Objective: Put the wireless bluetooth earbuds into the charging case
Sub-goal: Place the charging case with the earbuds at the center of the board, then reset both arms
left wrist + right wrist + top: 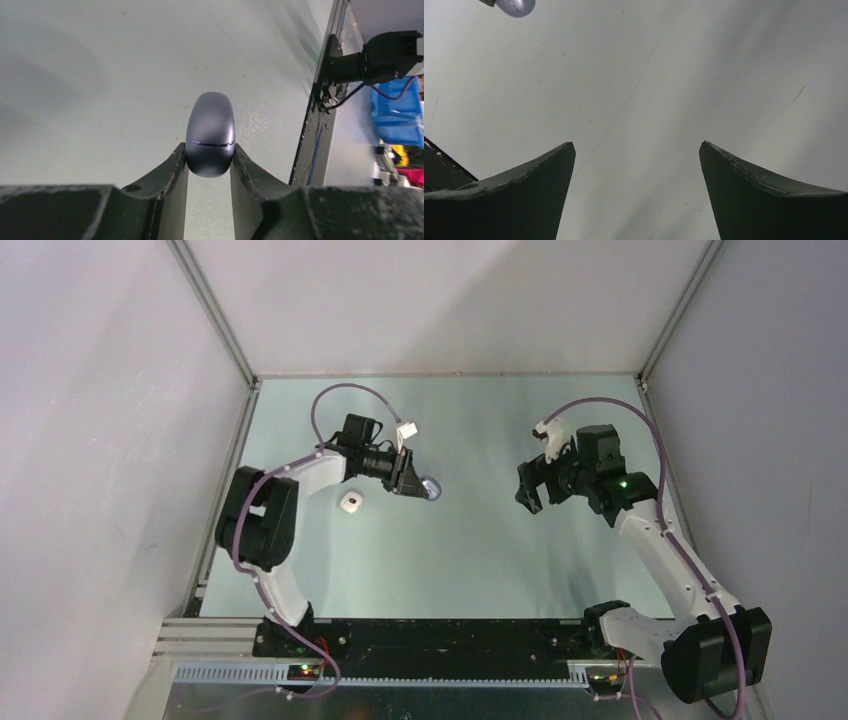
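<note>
My left gripper (415, 483) is shut on a small closed purple-grey charging case (432, 487), held by its sides above the table. In the left wrist view the case (210, 134) sits between the fingertips of the left gripper (210, 152), its lid seam showing. My right gripper (530, 496) is open and empty to the right of the case, hovering over bare table (636, 150). The case shows at the top left of the right wrist view (515, 6). No earbuds are in view.
A small white case (350, 502) lies on the table below my left arm. Grey walls with metal frame rails (215, 325) enclose the table on three sides. The black base rail (440, 635) runs along the near edge.
</note>
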